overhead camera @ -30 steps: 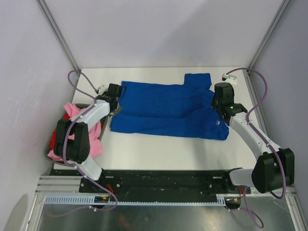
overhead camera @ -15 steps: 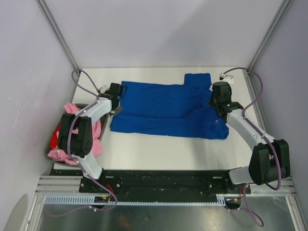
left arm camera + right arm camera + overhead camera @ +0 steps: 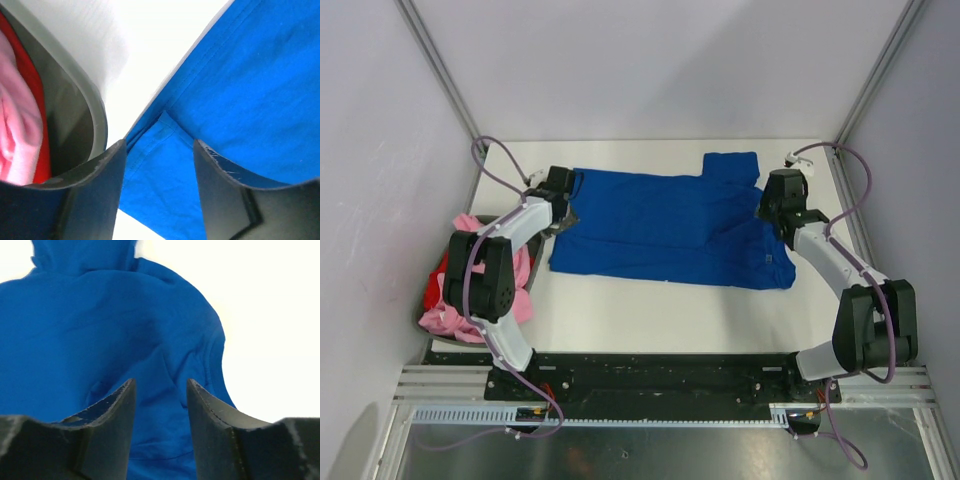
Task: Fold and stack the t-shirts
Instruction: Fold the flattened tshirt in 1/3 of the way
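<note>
Grey bin (image 3: 98, 118) near blue t-shirt (image 3: 660, 225)

Table (image 3: 650, 310): fills the middle of the top view, with the arm bases (image 3: 510, 355) along its 6 o'clock edge, one at 7 and one at 5 o'clock.
Spread t-shirt (image 3: 670, 230): flat on the table just past centre, lying from 9 to 3 o'clock, one sleeve reaching toward 1 o'clock.
Bin (image 3: 423, 322): just beside the table's edge at 8 o'clock.
Heaped t-shirts (image 3: 470, 232): in the bin, one lying over the other.
Left gripper (image 3: 563, 205): over the spread t-shirt's 9 o'clock edge, between bin and cloth.
Right gripper (image 3: 770, 212): over the spread t-shirt's 3 o'clock end, at 4 to 5 o'clock from the sleeve.
</note>
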`<state>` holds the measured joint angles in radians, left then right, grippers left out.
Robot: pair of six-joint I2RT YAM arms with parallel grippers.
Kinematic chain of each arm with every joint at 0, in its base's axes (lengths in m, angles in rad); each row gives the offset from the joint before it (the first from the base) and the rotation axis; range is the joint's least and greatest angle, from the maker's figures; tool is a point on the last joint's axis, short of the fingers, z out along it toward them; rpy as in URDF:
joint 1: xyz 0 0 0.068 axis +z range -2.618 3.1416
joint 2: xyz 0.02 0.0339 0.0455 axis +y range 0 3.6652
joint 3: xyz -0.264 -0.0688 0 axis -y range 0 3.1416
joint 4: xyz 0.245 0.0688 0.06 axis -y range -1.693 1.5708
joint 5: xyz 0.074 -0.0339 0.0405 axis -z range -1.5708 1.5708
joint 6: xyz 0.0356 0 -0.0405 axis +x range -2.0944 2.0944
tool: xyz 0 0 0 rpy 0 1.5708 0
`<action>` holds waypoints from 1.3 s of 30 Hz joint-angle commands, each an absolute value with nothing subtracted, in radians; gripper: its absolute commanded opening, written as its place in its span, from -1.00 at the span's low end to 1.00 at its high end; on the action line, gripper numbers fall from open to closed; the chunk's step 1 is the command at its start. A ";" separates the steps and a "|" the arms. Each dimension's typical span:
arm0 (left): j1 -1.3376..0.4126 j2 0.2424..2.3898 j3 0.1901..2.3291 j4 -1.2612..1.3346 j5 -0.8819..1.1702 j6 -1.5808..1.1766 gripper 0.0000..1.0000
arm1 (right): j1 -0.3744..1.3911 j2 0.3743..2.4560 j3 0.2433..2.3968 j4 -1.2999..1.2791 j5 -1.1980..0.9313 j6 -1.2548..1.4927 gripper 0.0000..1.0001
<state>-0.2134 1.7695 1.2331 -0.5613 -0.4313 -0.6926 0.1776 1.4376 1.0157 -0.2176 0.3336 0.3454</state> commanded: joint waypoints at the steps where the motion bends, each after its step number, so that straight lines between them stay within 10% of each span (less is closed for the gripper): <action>1: -0.206 1.741 1.271 -0.550 -0.414 -0.651 0.35 | 0.139 1.449 1.029 -0.284 0.349 0.382 0.07; 39: -0.307 1.327 0.930 -0.469 -0.017 -0.577 0.37 | 0.425 1.944 1.376 -0.493 0.494 0.403 -0.02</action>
